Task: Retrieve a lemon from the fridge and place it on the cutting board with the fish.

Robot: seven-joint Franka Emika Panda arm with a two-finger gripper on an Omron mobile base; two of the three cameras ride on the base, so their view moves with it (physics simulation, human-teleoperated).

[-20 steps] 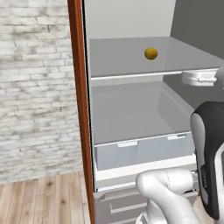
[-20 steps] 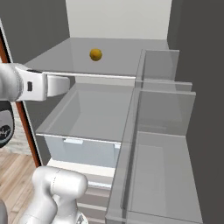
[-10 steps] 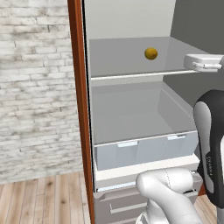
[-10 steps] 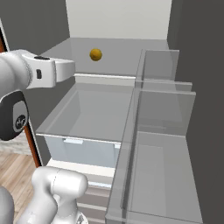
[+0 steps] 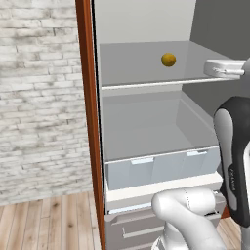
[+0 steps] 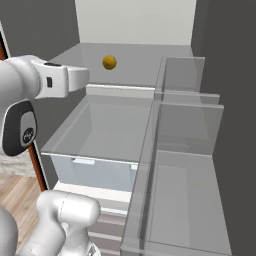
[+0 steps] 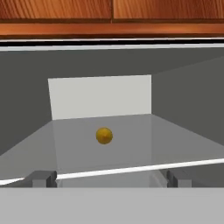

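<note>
The fridge (image 5: 141, 132) stands open, with a pale grey shelved inside. A small golden-yellow lemon (image 5: 168, 59) (image 6: 109, 62) rests alone on the upper glass shelf, towards the back. In the hand view the lemon (image 7: 104, 135) lies straight ahead, well beyond my gripper (image 7: 110, 179). The gripper is open, its dark fingertips (image 7: 41, 178) spread wide with nothing between them. My white hand (image 6: 67, 80) hovers at shelf height in front of the shelf's edge, on the side of the lemon. The cutting board and the fish are out of view.
The shelf's white front rim (image 5: 146, 84) runs just ahead of the fingers. Below are a deeper shelf and pale crisper drawers (image 5: 161, 168). Clear door bins (image 6: 185, 150) stand to the right. A brown cabinet edge (image 5: 87, 122) and brick wall (image 5: 39, 97) flank the left.
My hand has risen from below the upper shelf to shelf height and edged slightly towards the fridge. The gripper stayed open and the lemon has not moved.
</note>
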